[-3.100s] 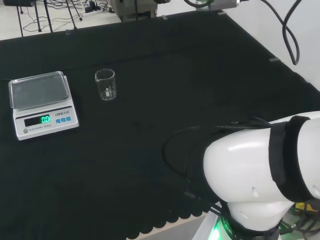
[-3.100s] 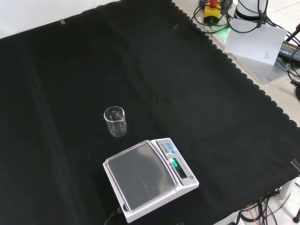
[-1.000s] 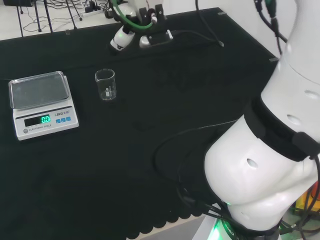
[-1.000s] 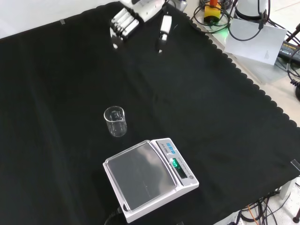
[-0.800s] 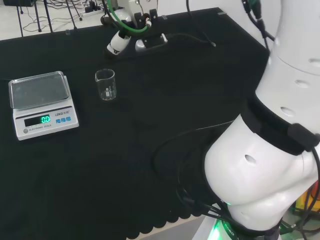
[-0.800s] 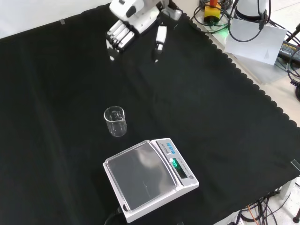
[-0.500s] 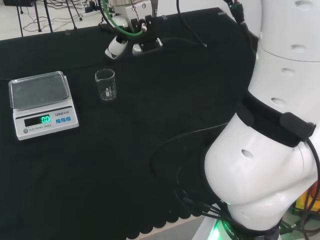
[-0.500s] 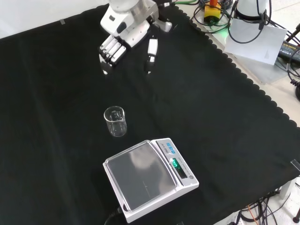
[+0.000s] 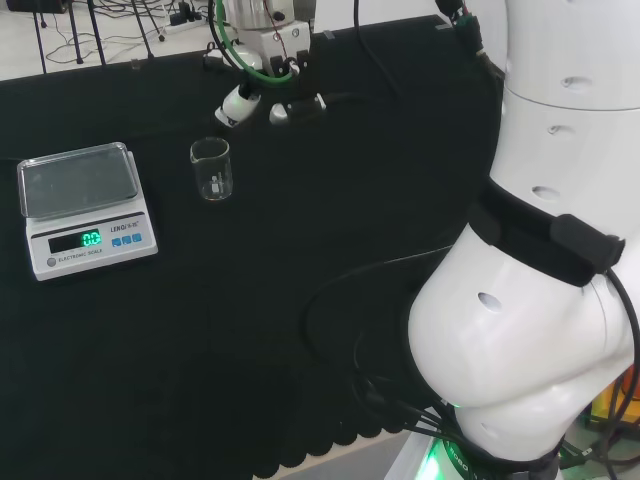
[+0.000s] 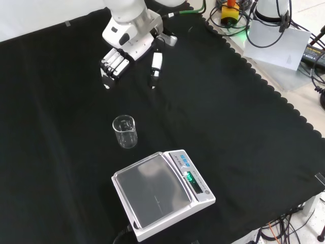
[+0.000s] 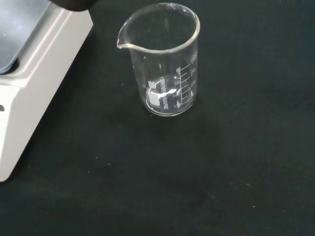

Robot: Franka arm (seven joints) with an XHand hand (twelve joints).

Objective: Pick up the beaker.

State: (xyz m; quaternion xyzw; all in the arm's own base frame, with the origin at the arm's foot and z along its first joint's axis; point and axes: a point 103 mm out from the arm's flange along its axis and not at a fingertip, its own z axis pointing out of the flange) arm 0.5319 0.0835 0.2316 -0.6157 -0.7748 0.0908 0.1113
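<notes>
The hand [image 10: 133, 44] hangs above the black cloth of the desk [image 10: 61, 101], coming in from the top of the front view, and it holds nothing: its fingers [image 10: 112, 66] point down nearly straight, packed side by side, with the thumb [image 10: 155, 65] set apart to their right in that view. There is open cloth between the fingertips and the beaker [image 10: 125, 131], so hand and glass are apart, no contact.

The beaker stands upright on the cloth, clear glass, and looks empty in the wrist view, where its pouring lip and printed scale marks show plainly [image 11: 162, 59]. In the front view it sits below the hand, nearer the camera, and just above the back corner of the scale [image 10: 161, 194], close to it but not touching. In the head view the same beaker [image 9: 211, 168] stands just to the right of the scale [image 9: 85, 206], with the hand [image 9: 262, 70] above and to the right of it, farther along the desk.

The scale is a white unit with a clear-looking weighing plate on top, nothing resting on it, and a lit green display at its front. In the wrist view its white edge [image 11: 34, 83] lies beside the beaker with a strip of black cloth between them.

The arm's big white links [image 9: 540, 300] fill the right of the head view, black cable looping at their foot.
</notes>
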